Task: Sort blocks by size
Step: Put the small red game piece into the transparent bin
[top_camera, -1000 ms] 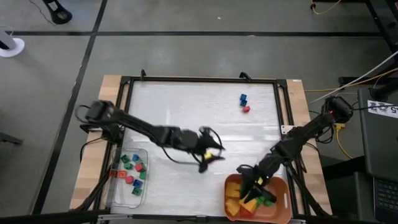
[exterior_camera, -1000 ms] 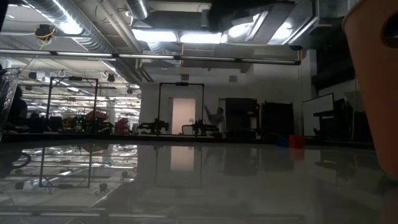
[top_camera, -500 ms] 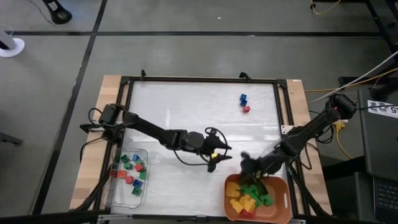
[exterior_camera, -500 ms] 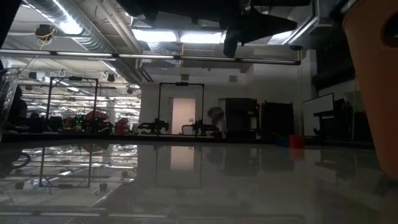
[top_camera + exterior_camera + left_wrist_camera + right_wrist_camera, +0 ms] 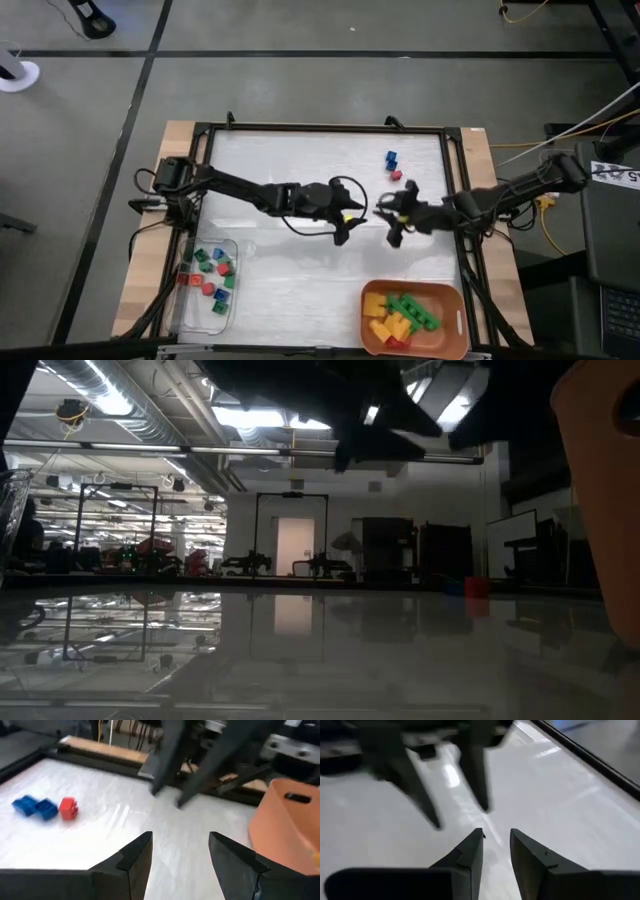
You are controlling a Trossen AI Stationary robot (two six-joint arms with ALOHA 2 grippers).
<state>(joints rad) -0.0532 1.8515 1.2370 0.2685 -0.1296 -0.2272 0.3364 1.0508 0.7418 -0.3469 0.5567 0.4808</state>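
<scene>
Two hands now meet mid-desk. Right hand [image 5: 392,228], fingers apart, empty, has left orange bowl [image 5: 452,300]; left hand [image 5: 343,226] apart, empty. Remaining blocks [image 5: 392,165] near far edge; likely next.

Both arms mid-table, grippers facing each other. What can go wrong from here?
1. Collision: the left gripper and right gripper hang open and empty, tips close together over the table's middle; either one advancing could clip the other.
2. The two blue blocks and red block lie loose just beyond them; a low sweep could scatter them rather than pick them.
</scene>
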